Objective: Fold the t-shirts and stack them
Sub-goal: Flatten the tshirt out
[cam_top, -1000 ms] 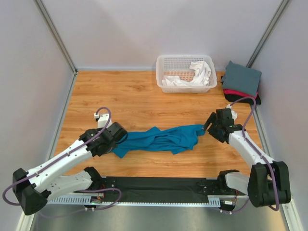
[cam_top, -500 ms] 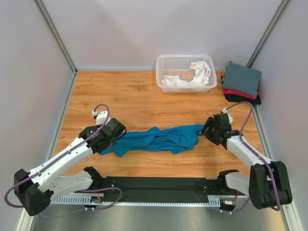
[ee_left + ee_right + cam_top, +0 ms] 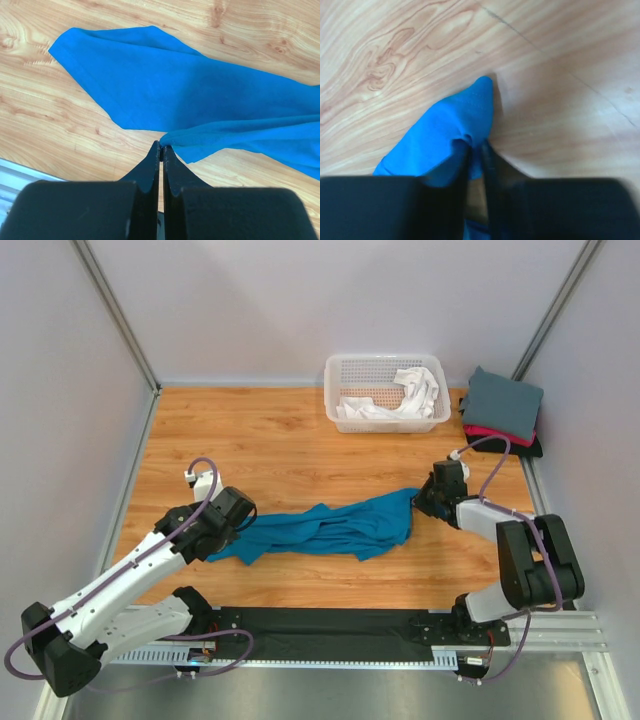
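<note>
Teal-blue t-shirt [image 3: 335, 527], the one we see being handled, lies stretched in a long, rumpled band across the near half of the wooden table [image 3: 280, 440], running from left to right between the two arms. At its left end, the left gripper [image 3: 240, 528] sits well above the table; from the left wrist camera we see its two dark fingers [image 3: 150, 165] pressed flat against each other, with a folded edge of the shirt [image 3: 200, 95] caught right at their tips. Beyond those tips the fabric spreads out in a broad pointed flap on the wood. At the right end, the right gripper [image 3: 420, 502] meets the shirt's narrow corner. From the right wrist camera (a soft, slightly blurred view) we see that gripper [image 3: 476, 150] with its jaws drawn close together, pinching blue cloth [image 3: 455, 130] between them, while a small pointed tip of fabric pokes out past the fingers onto the table. At the far edge of the table stands a white lattice basket [image 3: 386, 358], upright, with a crumpled white t-shirt [image 3: 418, 388] lying inside it. Just to the right of the basket, in the far right corner, we see a small stack of folded shirts: a slate-grey t-shirt [image 3: 503, 402] on top, a red-pink t-shirt [image 3: 492, 432] showing as a strip beneath it, and a black t-shirt [image 3: 500, 447] at the bottom.
</note>
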Tool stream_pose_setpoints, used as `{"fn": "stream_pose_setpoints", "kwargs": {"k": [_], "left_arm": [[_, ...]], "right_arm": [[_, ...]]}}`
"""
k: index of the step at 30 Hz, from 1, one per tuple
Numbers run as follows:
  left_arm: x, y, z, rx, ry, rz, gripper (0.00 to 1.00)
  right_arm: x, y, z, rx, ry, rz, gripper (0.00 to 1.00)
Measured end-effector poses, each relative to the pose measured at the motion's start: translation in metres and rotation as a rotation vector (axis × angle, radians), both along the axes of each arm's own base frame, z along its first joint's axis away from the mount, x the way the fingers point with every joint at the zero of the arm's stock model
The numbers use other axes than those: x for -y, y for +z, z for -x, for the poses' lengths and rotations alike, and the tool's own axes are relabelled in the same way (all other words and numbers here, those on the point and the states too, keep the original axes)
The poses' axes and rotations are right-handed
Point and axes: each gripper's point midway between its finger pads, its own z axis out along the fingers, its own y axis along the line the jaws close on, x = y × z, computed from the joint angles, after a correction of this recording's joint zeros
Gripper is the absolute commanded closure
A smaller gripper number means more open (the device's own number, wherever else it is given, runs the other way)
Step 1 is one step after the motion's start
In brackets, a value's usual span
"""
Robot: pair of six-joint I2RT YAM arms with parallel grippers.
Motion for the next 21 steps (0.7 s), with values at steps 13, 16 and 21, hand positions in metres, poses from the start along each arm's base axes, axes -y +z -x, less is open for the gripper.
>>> {"fn": "stream_pose_setpoints", "kwargs": {"k": [13,16,21], "left_arm": [[-0.029,0.086,-0.047,0.207,0.110,0.009,1.00],[-0.042,0.142,-0.066,0.356,0.115,0.010,1.00],[-0.049,0.259,-0.077,0.640,0.049,-0.003,1.00]], "right_arm": [[0.009,0.131,-0.034,0.204,0.067,0.120,1.00],[0.016,0.248,-0.044,0.454,0.066,0.164,1.00],[0.019,0.388,-0.031,0.762,0.079,0.196,1.00]]}}
